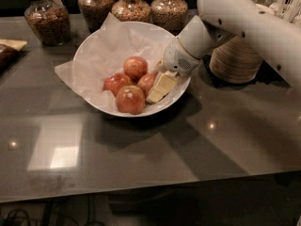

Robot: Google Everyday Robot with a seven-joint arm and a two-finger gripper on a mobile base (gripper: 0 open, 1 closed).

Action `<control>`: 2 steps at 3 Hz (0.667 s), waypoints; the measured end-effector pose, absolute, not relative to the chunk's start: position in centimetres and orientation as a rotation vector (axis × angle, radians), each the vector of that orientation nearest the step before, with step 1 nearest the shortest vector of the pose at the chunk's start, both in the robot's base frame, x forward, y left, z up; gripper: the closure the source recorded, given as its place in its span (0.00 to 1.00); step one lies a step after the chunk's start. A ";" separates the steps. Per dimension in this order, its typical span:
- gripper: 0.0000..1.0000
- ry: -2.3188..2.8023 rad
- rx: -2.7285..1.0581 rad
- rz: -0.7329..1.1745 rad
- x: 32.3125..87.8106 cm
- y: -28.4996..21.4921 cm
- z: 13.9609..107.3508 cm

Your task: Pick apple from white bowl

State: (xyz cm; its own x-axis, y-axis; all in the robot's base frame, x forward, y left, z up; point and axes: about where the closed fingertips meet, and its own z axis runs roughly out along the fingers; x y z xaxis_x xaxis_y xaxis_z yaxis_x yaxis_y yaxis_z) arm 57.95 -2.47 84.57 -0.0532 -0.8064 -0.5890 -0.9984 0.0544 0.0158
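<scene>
Gripper (159, 88), cream-coloured: inside wide, glossy white, paper-lined bowl (96, 102), right side, just beside rightmost round red-orange apple (146, 82); closed.

Gripper (159, 89) inside white bowl (101, 102) — apples (130, 99) crowd it.

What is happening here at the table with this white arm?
A robot arm is reaching into the white bowl, which holds four apples on crumpled paper. Its tool sits low inside the bowl at the right side, against the rightmost apple. No apple is lifted yet; all four lie in the bowl.
</scene>
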 end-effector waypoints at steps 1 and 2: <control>1.00 1.893 -1.810 0.601 57.7 -2.1 85.2; 1.00 1.851 -1.817 0.601 57.1 -1.6 86.8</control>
State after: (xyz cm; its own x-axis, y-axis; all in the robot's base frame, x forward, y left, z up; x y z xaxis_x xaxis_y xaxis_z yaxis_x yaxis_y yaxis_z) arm 57.11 -1.65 86.83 -0.0086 -0.7917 -0.6109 -0.9995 0.0250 -0.0183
